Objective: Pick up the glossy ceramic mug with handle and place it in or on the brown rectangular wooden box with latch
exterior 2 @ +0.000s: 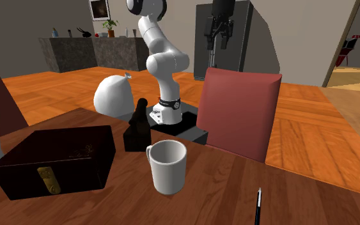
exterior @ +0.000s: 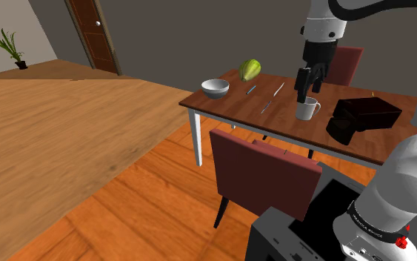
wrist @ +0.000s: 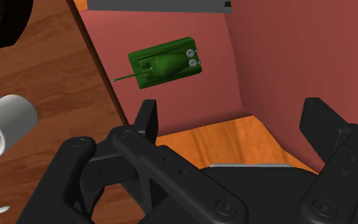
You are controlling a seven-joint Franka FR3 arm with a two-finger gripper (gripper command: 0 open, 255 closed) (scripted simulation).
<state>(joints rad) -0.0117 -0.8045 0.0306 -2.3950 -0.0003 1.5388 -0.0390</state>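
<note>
Gripper [exterior: 303,92] is hanging high over the red chair, away from the white mug [exterior 2: 167,166], fingers [wrist: 147,119] spread apart and clasping nothing; in the wrist view the mug is sitting off to the side of them, not between. Mug is standing upright on the table [exterior 2: 306,206], near the dark latched box [exterior 2: 54,156], whose lid is looking shut. Nothing's done yet, I'd say: grasping, lifting, carrying and setting down are all waiting.

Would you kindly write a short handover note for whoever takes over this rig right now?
Gripper: open and empty, hovering high over the red chair, away from the white mug, which is not between its jaws.
Mug: upright on the wooden table, beside the dark brown box, whose lid is shut.
Done: nothing grasped yet.
Left: line up, grasp the mug, lift it, set it on the box.
</note>
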